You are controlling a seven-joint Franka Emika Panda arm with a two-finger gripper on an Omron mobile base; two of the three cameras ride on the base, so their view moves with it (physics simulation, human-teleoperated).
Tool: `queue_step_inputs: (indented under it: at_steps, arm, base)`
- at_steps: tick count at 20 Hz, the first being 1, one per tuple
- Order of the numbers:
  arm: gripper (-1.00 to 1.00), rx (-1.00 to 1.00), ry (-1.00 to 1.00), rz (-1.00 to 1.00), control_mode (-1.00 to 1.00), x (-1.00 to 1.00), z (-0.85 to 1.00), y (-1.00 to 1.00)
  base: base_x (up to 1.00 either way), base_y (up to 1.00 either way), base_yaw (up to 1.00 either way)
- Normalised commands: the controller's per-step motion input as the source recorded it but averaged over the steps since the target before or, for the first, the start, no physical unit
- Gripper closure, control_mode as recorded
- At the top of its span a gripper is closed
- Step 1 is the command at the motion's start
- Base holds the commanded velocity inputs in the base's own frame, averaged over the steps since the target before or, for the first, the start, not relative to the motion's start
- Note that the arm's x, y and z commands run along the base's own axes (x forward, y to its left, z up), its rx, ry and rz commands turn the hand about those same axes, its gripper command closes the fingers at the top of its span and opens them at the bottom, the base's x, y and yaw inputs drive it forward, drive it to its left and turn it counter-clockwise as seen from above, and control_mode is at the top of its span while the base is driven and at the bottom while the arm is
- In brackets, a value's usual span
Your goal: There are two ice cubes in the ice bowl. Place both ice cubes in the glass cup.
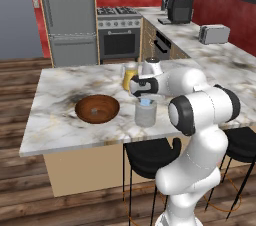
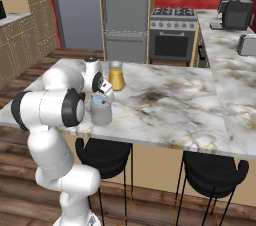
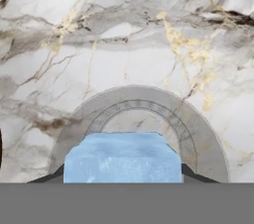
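Veined marble island counter [image 1: 60, 120] — red-walled kitchen, steel fridge [image 1: 67, 15], stove [image 1: 119, 32] behind.

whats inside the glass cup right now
The glass cup shows only its bare bottom; nothing lies in it that can be seen. An ice cube, held in the claw just above the rim, covers the near part.

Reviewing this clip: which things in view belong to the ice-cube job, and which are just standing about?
Job: ice cube held in gripper; glass cup beneath it; ice bowl.

Standing about: juice pitcher, toaster, coffee machine, stove, fridge, stools.
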Motion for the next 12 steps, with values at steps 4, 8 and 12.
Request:
queue_step_inputs:
  at_steps: [4, 8, 12]
  arm:
    - [1.0, 0.0, 0.0, 0.0, -1.0, 0.25, -0.04, 0.0]
    - [1.0, 0.0, 0.0, 0.0, -1.0, 0.23, -0.03, 0.0]
    - [-1.0, 0.0, 0.0, 0.0, -1.0, 0.1, -0.01, 0.0]
  base:
    - [0.0, 0.0, 0.0]
    - [0.0, 0.0, 0.0]
    - [0.0, 0.0, 0.0]
